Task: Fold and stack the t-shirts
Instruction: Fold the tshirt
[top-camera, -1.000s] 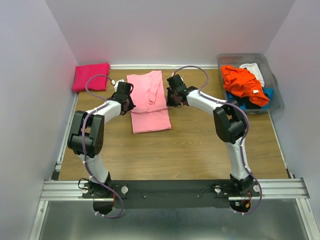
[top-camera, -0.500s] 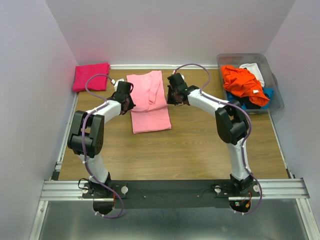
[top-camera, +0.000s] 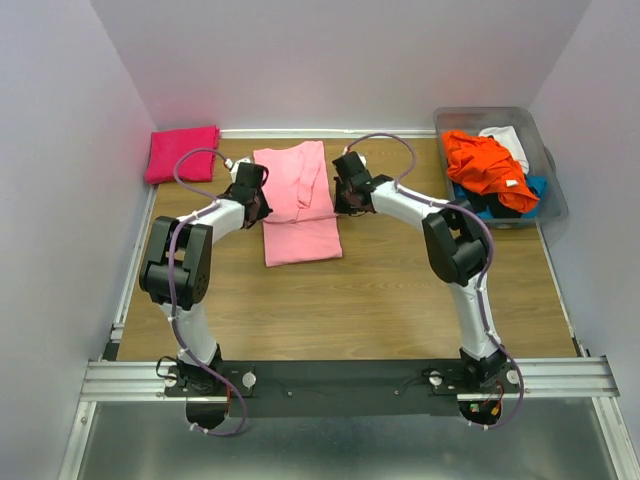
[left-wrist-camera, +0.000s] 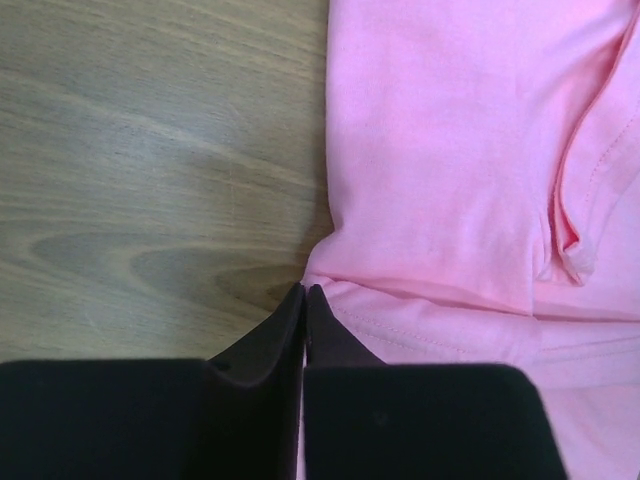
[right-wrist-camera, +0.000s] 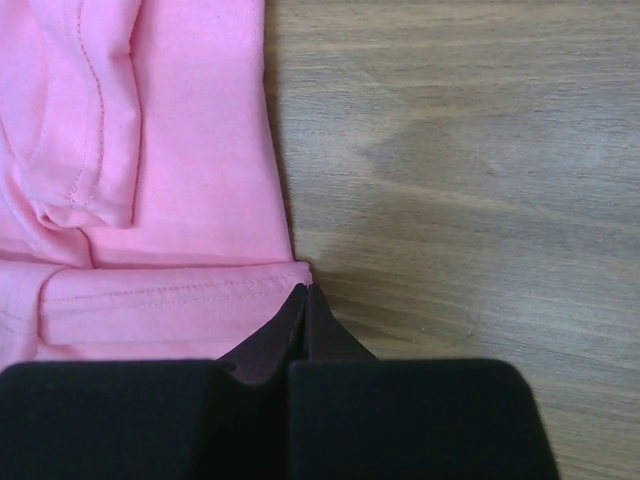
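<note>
A light pink t-shirt (top-camera: 298, 215) lies partly folded on the wooden table, its upper part bunched with a sleeve turned in. My left gripper (top-camera: 258, 205) is at its left edge and my right gripper (top-camera: 340, 200) is at its right edge. In the left wrist view the left gripper (left-wrist-camera: 305, 290) is shut, its tips pinching the edge of the pink cloth (left-wrist-camera: 440, 180). In the right wrist view the right gripper (right-wrist-camera: 305, 290) is shut on the hem corner of the shirt (right-wrist-camera: 190, 150). A folded magenta t-shirt (top-camera: 182, 153) lies at the back left.
A clear plastic bin (top-camera: 548, 160) at the back right holds an orange shirt (top-camera: 485, 165), a white one (top-camera: 505, 140), a blue one (top-camera: 537, 186) and a black one (top-camera: 495, 205). Walls close in the table on three sides.
Both arms shifted only slightly, the right wrist a little back and forth. The pink shirt keeps its shape and place.
</note>
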